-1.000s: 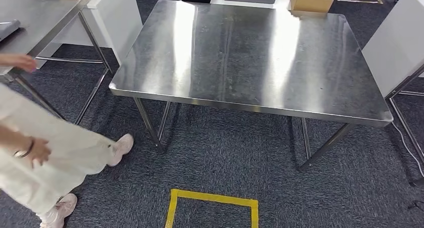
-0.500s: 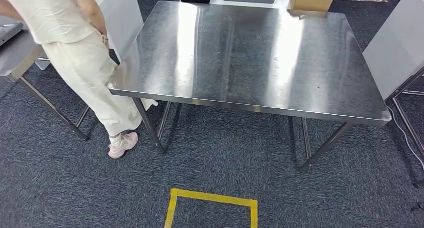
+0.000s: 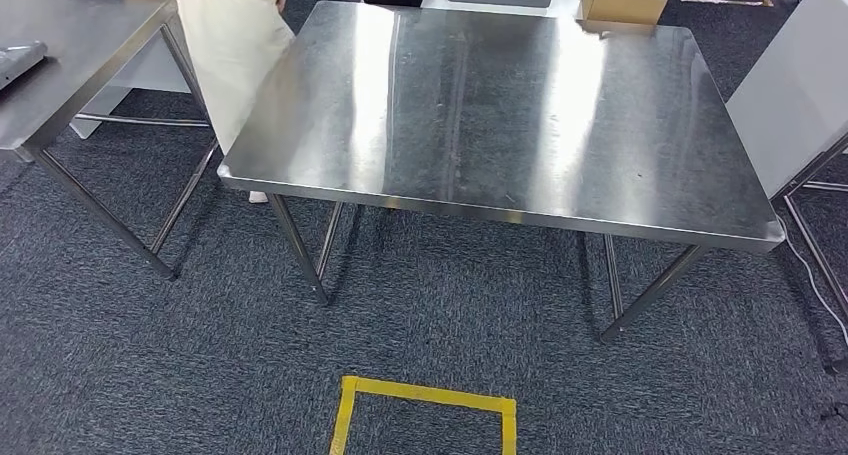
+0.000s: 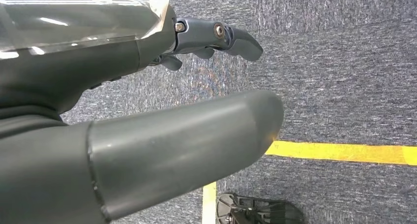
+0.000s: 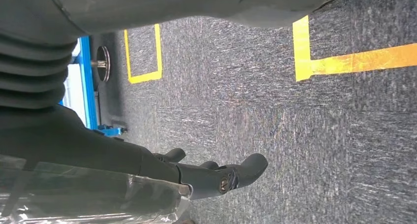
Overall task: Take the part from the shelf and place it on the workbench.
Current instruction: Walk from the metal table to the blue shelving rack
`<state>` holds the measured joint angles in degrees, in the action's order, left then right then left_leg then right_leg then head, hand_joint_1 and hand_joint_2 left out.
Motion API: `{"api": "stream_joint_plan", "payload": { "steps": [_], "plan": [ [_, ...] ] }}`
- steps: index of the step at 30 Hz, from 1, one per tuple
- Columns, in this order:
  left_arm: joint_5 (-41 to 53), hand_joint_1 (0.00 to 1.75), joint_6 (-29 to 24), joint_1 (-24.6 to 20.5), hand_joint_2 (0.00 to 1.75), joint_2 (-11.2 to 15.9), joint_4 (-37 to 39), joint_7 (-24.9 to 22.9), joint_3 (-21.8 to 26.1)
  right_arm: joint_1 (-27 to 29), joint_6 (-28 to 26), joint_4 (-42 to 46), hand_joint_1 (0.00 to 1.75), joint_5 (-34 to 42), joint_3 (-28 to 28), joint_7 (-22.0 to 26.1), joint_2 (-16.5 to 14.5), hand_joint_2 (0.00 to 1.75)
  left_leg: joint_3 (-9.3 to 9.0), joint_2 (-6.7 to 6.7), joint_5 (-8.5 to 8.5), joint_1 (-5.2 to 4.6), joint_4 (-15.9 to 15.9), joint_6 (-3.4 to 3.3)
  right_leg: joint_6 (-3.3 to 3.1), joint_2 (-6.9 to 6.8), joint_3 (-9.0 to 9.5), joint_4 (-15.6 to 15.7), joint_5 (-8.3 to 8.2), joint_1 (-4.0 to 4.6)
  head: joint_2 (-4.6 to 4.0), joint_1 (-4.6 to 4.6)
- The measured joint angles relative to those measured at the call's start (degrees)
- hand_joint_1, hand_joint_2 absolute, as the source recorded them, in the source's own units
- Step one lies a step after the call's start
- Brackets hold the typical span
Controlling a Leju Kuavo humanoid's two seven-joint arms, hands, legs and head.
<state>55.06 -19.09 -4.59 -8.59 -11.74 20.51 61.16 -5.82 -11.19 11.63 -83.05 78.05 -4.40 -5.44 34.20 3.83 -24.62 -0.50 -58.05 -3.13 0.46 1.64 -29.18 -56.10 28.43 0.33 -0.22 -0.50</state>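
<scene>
Since the earlier frame, the person (image 3: 232, 45) has walked from 9 o'clock to 11 o'clock, beside the steel surface (image 3: 500, 115). Yellow tape (image 3: 425, 400) marks the dark carpet at 6 o'clock. Left hand (image 4: 147, 111) and right hand (image 5: 147, 175) are each open and empty, wrapped in crinkled clear plastic; the part itself cannot be made out.
</scene>
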Motion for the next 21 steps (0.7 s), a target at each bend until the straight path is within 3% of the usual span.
{"api": "stream_joint_plan", "payload": {
  "steps": [2,3,6,7,8,9,11,12,13,15,17,19,21],
  "plan": [
    [0.0,0.0,0.19,-0.04,0.0,-0.16,0.0,-0.05,0.01,-0.01,0.0,0.0,0.0,0.02,0.0,-0.11,0.1,0.0,-0.48,-0.23,0.69,0.44,1.25,-0.33,0.16,-0.18,-0.18,-0.75,0.57,0.23,0.0,0.01],
    [0.0,0.0,0.27,-0.06,0.0,-0.25,0.0,-0.08,0.02,-0.03,0.01,0.0,0.0,0.02,0.0,-0.14,0.14,0.0,-0.7,-0.4,1.1,0.74,1.96,-0.47,0.12,-0.35,-0.92,-2.37,1.64,0.32,0.0,0.16],
    [0.0,0.0,0.49,-0.09,0.0,-0.32,0.0,-0.22,0.07,-0.05,0.06,0.0,0.0,0.03,0.0,-0.24,0.19,0.0,-0.48,-0.89,1.73,1.14,2.61,-0.41,0.14,-0.77,-5.75,-12.7,6.91,-0.38,0.0,0.76],
    [-0.01,0.0,0.54,-0.09,0.0,-0.34,0.0,-0.26,0.1,0.0,0.07,0.0,0.0,0.03,0.0,-0.28,0.22,0.0,-0.24,-0.98,1.86,1.23,2.57,-0.2,0.54,-0.84,-6.78,-15.19,7.84,-0.78,0.0,0.84],
    [-0.07,0.0,0.57,-0.09,0.0,-0.36,0.0,-0.29,0.15,0.08,0.07,0.0,0.0,0.03,0.0,-0.32,0.27,0.0,-0.01,-1.02,2.0,1.38,2.49,0.07,1.22,-0.9,-6.72,-15.52,7.8,-1.24,0.0,0.85],
    [-0.16,0.0,0.6,-0.09,0.0,-0.37,0.0,-0.31,0.2,0.13,0.07,0.0,0.0,0.03,0.0,-0.33,0.32,0.0,0.25,-1.01,2.11,1.65,2.3,0.41,2.12,-0.94,-5.42,-13.33,6.81,-1.74,0.0,0.89],
    [-0.37,0.0,0.62,-0.1,0.0,-0.33,-0.02,-0.33,0.29,0.11,0.08,-0.02,0.0,0.01,-0.02,-0.34,0.34,0.0,0.87,-0.92,2.14,2.17,1.54,1.38,3.9,-0.94,-1.13,-5.35,3.87,-2.67,0.0,1.06],
    [-0.44,0.0,0.62,-0.11,0.0,-0.3,-0.02,-0.34,0.33,0.05,0.1,-0.03,0.0,-0.01,-0.03,-0.35,0.32,0.0,1.16,-0.86,2.04,2.27,1.02,1.96,4.12,-0.87,0.3,-2.31,2.66,-2.83,0.0,1.25],
    [-0.48,0.0,0.64,-0.13,0.0,-0.25,-0.03,-0.36,0.38,0.01,0.11,-0.04,0.0,-0.02,-0.05,-0.41,0.3,0.0,1.35,-0.79,2.03,2.27,0.68,2.52,3.85,-0.82,0.94,-0.8,1.94,-2.79,0.0,1.26],
    [-0.5,0.0,0.79,-0.13,0.0,-0.23,-0.02,-0.36,0.49,-0.04,0.13,-0.04,0.0,-0.03,-0.07,-0.6,0.32,0.0,1.47,-0.62,2.32,2.28,0.62,3.35,2.52,-0.86,0.6,-0.89,1.3,-2.33,0.0,0.99],
    [-0.49,0.0,0.96,-0.04,0.0,-0.25,-0.02,-0.36,0.54,-0.08,0.13,-0.04,0.0,0.0,-0.07,-0.76,0.33,0.0,1.9,-0.95,2.01,2.65,0.14,3.79,1.33,-1.27,0.25,-1.14,0.75,-2.39,0.0,0.51],
    [-0.48,0.0,1.01,0.0,0.0,-0.26,-0.02,-0.37,0.56,-0.04,0.13,-0.04,0.0,0.04,-0.07,-0.8,0.32,0.0,3.75,-2.22,-1.55,2.87,-4.14,3.91,0.23,-1.74,-0.2,-1.11,0.05,-2.4,0.0,0.04],
    [-0.48,0.0,1.04,-0.07,0.0,-0.25,-0.02,-0.37,0.56,0.15,0.13,-0.04,0.0,0.05,-0.07,-0.8,0.32,0.0,6.64,-3.27,-6.75,2.79,-12.16,3.96,-0.48,-2.23,-0.92,-1.18,-0.51,-1.84,0.0,-0.38]
  ]
}}
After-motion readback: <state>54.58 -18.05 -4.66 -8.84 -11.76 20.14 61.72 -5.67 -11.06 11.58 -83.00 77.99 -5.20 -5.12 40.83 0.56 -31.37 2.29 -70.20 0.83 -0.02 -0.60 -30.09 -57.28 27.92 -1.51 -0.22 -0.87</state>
